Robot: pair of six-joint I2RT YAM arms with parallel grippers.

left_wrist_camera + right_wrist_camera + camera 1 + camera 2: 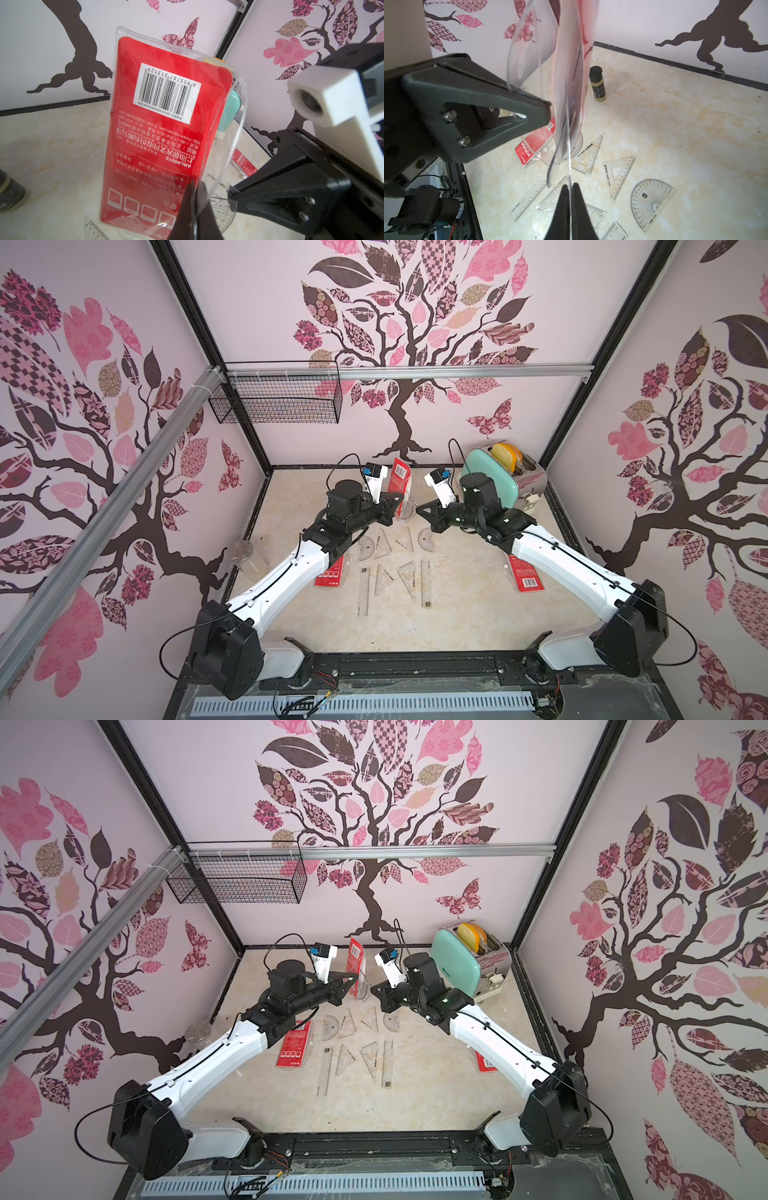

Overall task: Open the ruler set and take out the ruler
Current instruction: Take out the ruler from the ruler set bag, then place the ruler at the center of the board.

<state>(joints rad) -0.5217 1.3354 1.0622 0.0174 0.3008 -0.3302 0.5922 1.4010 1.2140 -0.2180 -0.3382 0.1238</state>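
Both top views: red-backed clear plastic ruler set pouch (400,479) held upright over the marbled tabletop (457,605), between left gripper (397,502) and right gripper (419,510). Left wrist: left jaws clamped on the pouch's lower edge. Right wrist: right jaws pinch a thin clear ruler piece from it.

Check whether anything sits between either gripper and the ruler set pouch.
Only a clear ruler piece does, at the right gripper. The left gripper is shut on the clear plastic of the ruler set pouch, holding it upright; the right gripper is shut on the ruler piece from it.
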